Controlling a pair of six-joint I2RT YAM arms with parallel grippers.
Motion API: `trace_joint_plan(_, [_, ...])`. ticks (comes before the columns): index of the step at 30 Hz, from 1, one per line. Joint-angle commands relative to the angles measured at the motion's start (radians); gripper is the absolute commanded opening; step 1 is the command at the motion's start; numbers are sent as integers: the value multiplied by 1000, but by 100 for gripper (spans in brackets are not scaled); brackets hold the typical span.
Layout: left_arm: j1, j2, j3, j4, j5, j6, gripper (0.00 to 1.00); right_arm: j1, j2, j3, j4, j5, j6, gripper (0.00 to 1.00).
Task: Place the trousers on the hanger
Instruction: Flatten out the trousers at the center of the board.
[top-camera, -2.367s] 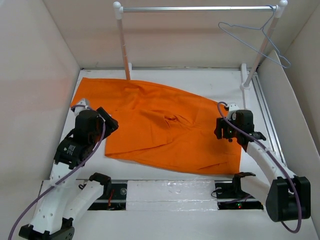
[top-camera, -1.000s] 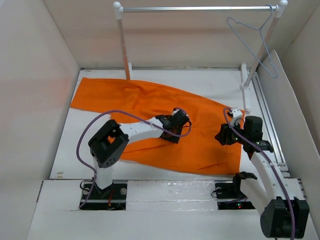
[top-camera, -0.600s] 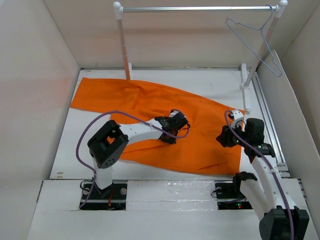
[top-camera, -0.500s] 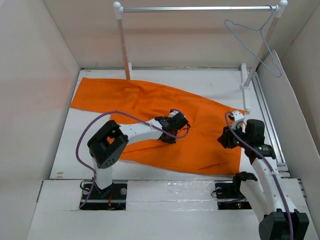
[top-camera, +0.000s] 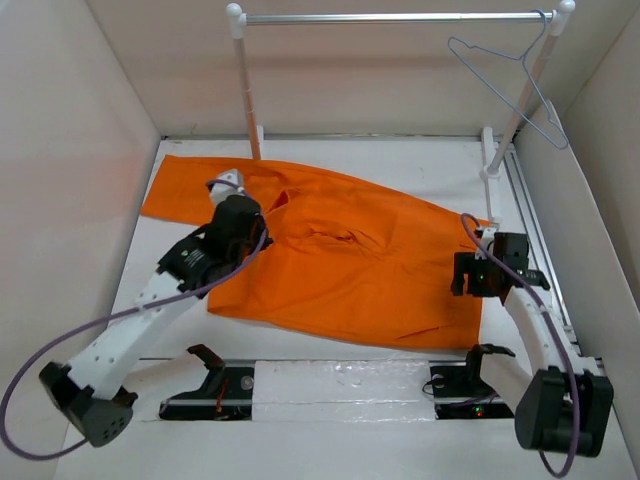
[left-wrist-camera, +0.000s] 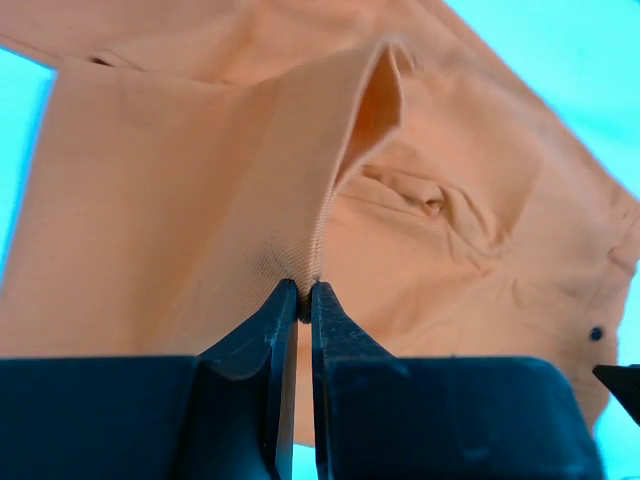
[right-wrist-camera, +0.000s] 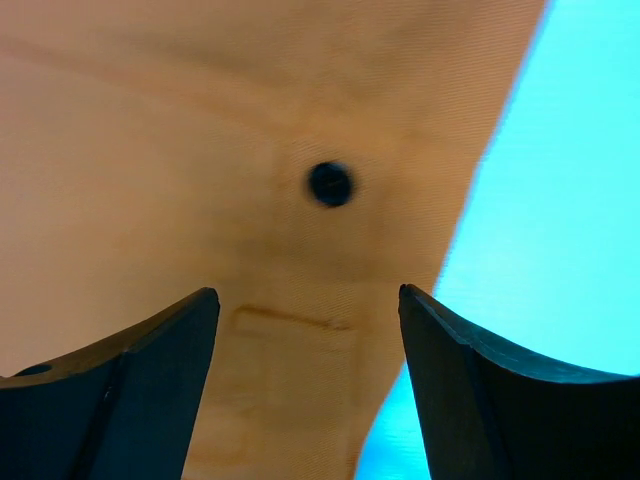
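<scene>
The bright orange soft cloth trousers (top-camera: 340, 260) lie spread flat on the white surface (top-camera: 400, 160), reaching from under the left end effector (left-wrist-camera: 300, 300) across to under the right end effector (right-wrist-camera: 308, 300). The step in hand looks like gathering the cloth so it can be lifted. To do it well, the left pinch should keep a firm bite on the thick seam ridge and rise slowly so the fold does not slip out. The right side should come down onto the waistband edge just ahead of it and take both layers before any lift. The thick white-posted metal rail (top-camera: 400, 17) stands well beyond both end effectors. The thin pale blue-grey wire hanger (top-camera: 520, 60) hangs by its hook at the rail's far right end, well above and beyond the right end effector. The left arm reaches far forward and well above the table, its fingers pressed together on a raised ridge of orange cloth. The right arm is bent close to its base, wrist pointing down, fingers spread and holding nothing. It seems to hover just over the cloth, though contact is hard to judge. The small dark button (right-wrist-camera: 330, 183) sits just ahead of it, between the fingers.
</scene>
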Motion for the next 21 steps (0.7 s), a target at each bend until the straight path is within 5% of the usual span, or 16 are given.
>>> trace_joint_plan(1, [35,-82,-34,-96,-24,-41,0,-62,110,104,108,124,21,79])
trace_joint_plan(8, [72,-243,-11,-180,-134,-53,0,-112,444,161,287,17,-25,78])
trace_joint_plan(11, [81,-279,14,-205,-164,-56,0,-112,512,168,370,-29,-5,60])
trace_joint_plan(15, [81,-288,72,-238,-188,-61,0,-121,582,185,505,-84,45,0])
trace_joint_plan(21, [81,-303,128,-292,-223,-67,0,-98,731,437,534,-104,-21,0])
